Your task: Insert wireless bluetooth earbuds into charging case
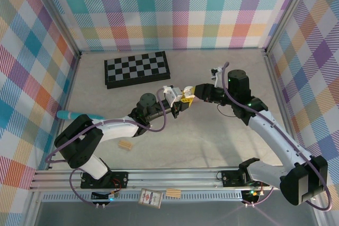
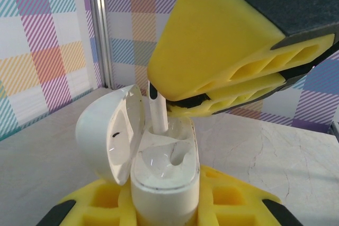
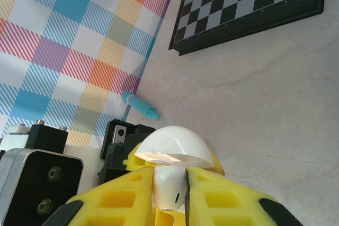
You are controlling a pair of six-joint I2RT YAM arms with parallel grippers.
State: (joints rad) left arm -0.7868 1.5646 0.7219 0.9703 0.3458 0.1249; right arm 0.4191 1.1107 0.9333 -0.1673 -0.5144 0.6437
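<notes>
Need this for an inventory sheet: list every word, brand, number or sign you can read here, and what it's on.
No text can be read in these views.
Small card at the near edge in the top view: red and white print, too small to read.
Charging case: no lettering visible.
Earbud: no lettering visible.
Chessboard: squares only, no lettering visible.

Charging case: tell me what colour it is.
The charging case is plain glossy white; the left wrist view shows it best.
</notes>
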